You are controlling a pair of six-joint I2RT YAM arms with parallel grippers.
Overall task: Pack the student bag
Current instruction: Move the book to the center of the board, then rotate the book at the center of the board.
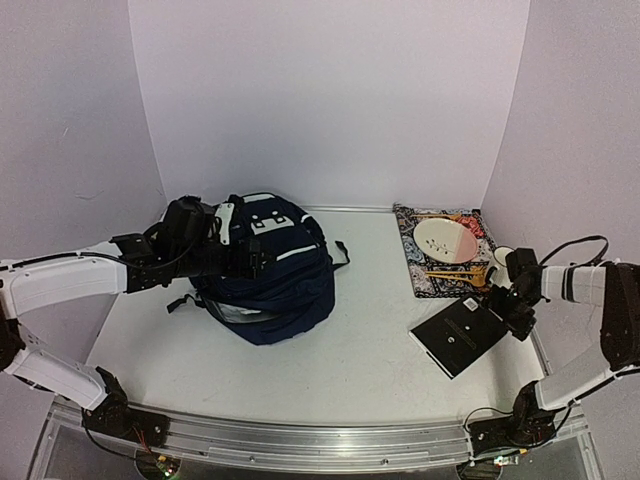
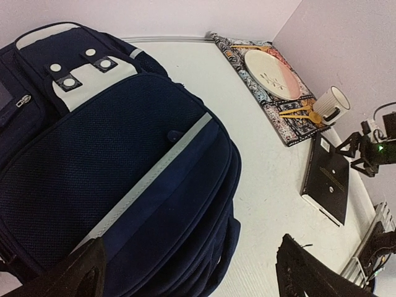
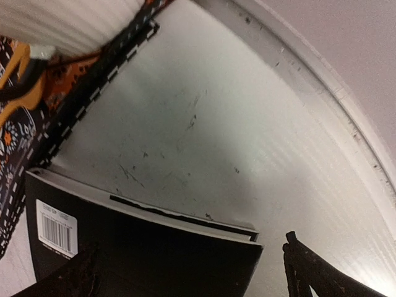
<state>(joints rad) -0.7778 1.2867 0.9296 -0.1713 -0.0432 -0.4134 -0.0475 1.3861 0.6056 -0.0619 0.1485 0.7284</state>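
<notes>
The student bag [image 1: 275,275] is a navy-blue backpack with white trim, lying on the left half of the table; it fills the left part of the left wrist view [image 2: 117,161]. My left gripper [image 1: 254,262] hovers over the bag's top, open [image 2: 192,275], with nothing held and only the bag's zipped edge beneath it. A black hardcover book [image 1: 458,336] lies flat at the right front. My right gripper [image 1: 513,308] is at the book's right edge, open [image 3: 192,275]. Its fingers [image 3: 315,269] stand wide on either side of the book's corner [image 3: 142,250].
A patterned placemat [image 1: 425,275] lies at the back right with a plate [image 1: 445,240] and yellow cutlery [image 1: 460,272] on it. A white mug [image 1: 500,258] stands beside it. The table's right rim [image 3: 346,117] and side wall are close to the right gripper.
</notes>
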